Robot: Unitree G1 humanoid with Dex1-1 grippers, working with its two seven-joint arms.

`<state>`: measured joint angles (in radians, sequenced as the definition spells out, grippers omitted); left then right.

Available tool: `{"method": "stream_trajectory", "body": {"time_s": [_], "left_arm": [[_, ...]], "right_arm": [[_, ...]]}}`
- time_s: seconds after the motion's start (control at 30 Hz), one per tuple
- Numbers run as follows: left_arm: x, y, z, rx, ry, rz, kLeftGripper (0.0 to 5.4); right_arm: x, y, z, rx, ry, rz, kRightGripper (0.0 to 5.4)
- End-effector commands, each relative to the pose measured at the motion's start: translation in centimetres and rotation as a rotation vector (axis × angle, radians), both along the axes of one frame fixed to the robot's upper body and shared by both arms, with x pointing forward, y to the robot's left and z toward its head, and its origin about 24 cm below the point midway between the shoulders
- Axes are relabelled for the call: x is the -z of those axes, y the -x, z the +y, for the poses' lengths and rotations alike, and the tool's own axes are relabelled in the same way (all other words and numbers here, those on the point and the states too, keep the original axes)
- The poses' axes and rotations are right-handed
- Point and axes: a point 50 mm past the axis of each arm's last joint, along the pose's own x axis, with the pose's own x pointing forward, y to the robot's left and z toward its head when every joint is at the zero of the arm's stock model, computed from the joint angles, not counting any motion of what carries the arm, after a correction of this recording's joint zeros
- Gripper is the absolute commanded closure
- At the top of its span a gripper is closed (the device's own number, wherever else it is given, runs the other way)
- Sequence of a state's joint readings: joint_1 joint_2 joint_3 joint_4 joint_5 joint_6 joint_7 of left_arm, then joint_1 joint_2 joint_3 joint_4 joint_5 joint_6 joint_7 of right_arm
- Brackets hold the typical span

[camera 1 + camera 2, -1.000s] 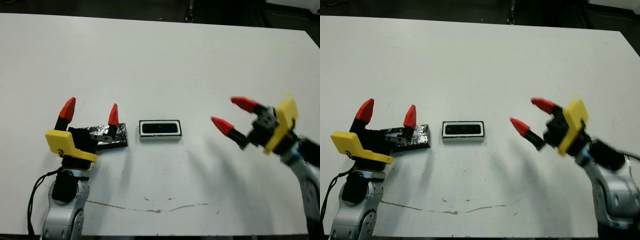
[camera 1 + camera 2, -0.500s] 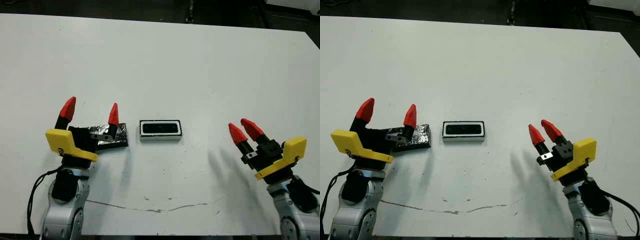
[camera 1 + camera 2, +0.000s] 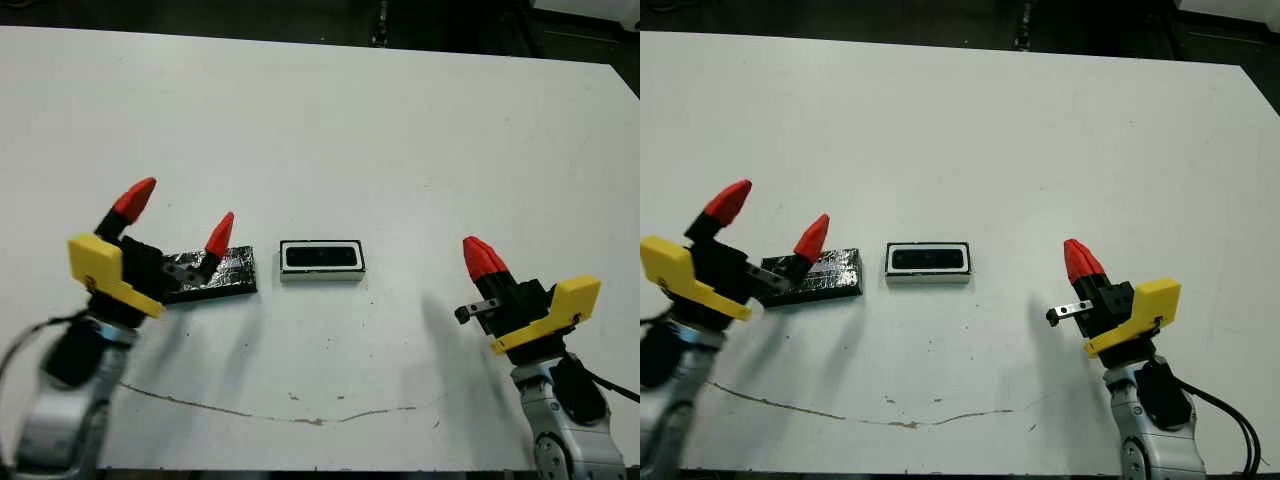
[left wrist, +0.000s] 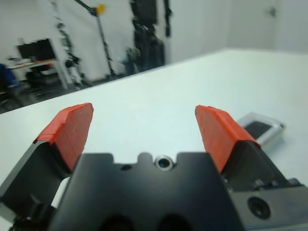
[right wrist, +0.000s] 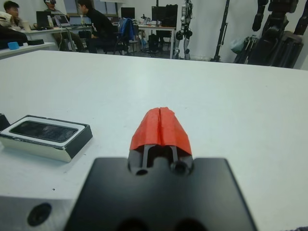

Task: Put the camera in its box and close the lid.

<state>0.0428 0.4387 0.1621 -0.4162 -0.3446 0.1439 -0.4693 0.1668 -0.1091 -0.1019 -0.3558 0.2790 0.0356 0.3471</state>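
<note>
white-walled box (image 3: 321, 260) with the camera (image 3: 321, 257) seated inside is flanked by the wide-spread left gripper (image 3: 176, 215) and pinched-together right gripper (image 3: 483, 256).

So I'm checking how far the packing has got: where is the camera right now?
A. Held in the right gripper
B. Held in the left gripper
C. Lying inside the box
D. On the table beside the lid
C: the camera shows as a dark glossy bar lying inside the white-walled box, while the lid lies on the table apart from it.
</note>
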Motion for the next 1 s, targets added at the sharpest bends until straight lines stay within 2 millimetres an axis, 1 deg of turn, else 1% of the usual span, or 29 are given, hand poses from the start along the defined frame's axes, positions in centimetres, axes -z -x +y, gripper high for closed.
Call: {"method": "stream_trajectory", "body": {"time_s": [0.03, 0.13, 0.27, 0.37, 0.5, 0.63, 0.77, 1.0], "left_arm": [[-1.9, 0.0, 1.0, 0.087, -0.145, 0.030, 0.00], [-3.1, -0.3, 1.7, 0.177, -0.229, 0.059, 0.00], [-4.1, -1.1, 3.1, 0.354, -0.284, 0.174, 0.00], [-4.2, -2.1, 4.1, 0.506, -0.256, 0.281, 0.00], [-3.7, -3.2, 5.2, 0.608, -0.246, 0.364, 0.00], [-3.3, -3.9, 5.2, 0.687, -0.251, 0.465, 0.00], [-3.2, -4.4, 5.0, 0.718, -0.259, 0.513, 0.00], [-2.7, -4.4, 4.4, 0.726, -0.337, 0.492, 0.00]], "right_arm": [[0.2, 0.2, -0.2, 0.021, 0.018, 0.008, 5.39], [0.3, 0.2, -0.2, 0.027, 0.019, 0.007, 5.39], [0.3, 0.3, -0.2, 0.034, 0.017, 0.013, 5.39], [0.3, 0.3, -0.2, 0.031, 0.024, 0.013, 5.39], [0.4, 0.3, -0.3, 0.029, 0.035, 0.012, 5.39], [0.5, 0.3, -0.2, 0.030, 0.027, 0.021, 5.39], [0.5, 0.3, -0.2, 0.035, 0.031, 0.025, 5.39], [0.5, 0.3, -0.3, 0.034, 0.043, 0.025, 5.39]]}}
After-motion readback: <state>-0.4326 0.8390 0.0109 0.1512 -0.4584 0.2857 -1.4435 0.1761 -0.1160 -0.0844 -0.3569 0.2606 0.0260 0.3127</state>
